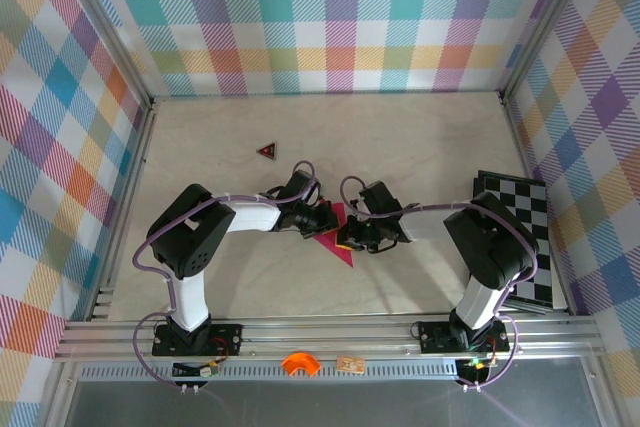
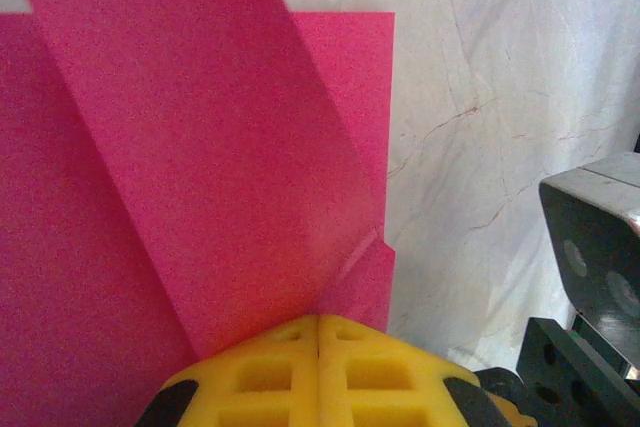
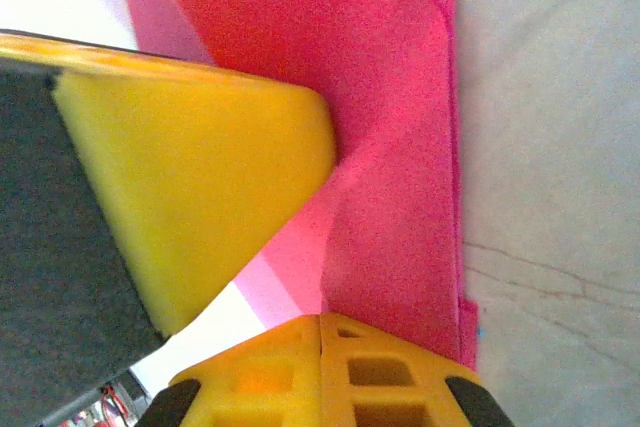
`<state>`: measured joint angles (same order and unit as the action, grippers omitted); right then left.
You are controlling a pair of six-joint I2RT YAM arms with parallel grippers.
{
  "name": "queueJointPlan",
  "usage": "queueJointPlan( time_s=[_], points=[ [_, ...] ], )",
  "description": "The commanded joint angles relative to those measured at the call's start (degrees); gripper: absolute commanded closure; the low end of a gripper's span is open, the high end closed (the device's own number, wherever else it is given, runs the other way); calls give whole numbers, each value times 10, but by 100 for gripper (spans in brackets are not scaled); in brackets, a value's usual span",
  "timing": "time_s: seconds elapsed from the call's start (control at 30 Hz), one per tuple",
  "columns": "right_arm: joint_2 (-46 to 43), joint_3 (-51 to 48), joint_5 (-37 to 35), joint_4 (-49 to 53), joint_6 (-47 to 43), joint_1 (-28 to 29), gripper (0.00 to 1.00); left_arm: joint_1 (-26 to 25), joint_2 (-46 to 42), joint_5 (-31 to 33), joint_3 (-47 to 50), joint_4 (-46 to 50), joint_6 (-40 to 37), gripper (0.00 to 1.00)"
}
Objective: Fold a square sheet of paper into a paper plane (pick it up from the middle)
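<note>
A: Where's the paper?

B: Pink paper sheet [image 1: 338, 250] is mid-desk [image 1: 400, 137], between the two arms where they meet. It's part-folded. On the left wrist view one flap [image 2: 200, 147] stands up off the layer beneath.

A: Jaws?

B: Left gripper [image 2: 318, 322] has its jaws closed tight, tips together. The flap's lower end runs right to them, and I can't tell if it's nipped. Right gripper [image 3: 320, 319] is the same: closed, with the paper's edge at the tips. A yellow pad [image 3: 200, 167], probably the left arm's, leans on the sheet beside it.

A: Step?

B: Looks like setting a crease, with the plane far from done.

A: How to do it well?

B: One arm pins and the other does the pressing. Check the flap's edge lines up before flattening. Then rub along the fold from the middle outward, low and light. Thin paper on a smooth desk will probably skate or buckle if shoved sideways, and a lifted flap springs back unless it's pressed the whole length.

A: Clutter?

B: Dark red triangle [image 1: 266, 150] and checkerboard [image 1: 520, 202] are well apart, so ignore them.
</note>
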<state>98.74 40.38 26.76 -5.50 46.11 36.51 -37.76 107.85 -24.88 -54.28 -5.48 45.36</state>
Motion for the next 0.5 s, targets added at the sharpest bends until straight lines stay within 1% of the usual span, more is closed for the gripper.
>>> queueJointPlan(
  time_s=[0.0, 0.07, 0.2, 0.37, 0.47],
  points=[
    [20, -76, -7, 12, 10, 1, 100, 1, 27, 41, 3, 56, -10, 100],
    [11, -101, 5, -8, 17, 0, 100, 1, 29, 40, 3, 55, -10, 100],
    [-14, -111, 23, -12, 17, 1, 100, 1, 31, 37, 8, 47, -5, 100],
    [-56, -92, 32, -7, 17, -1, 100, 1, 24, 37, 18, 43, -4, 100],
    [-74, -67, 24, -4, 19, -6, 100, 2, 25, 36, 20, 41, -3, 100]
  ],
)
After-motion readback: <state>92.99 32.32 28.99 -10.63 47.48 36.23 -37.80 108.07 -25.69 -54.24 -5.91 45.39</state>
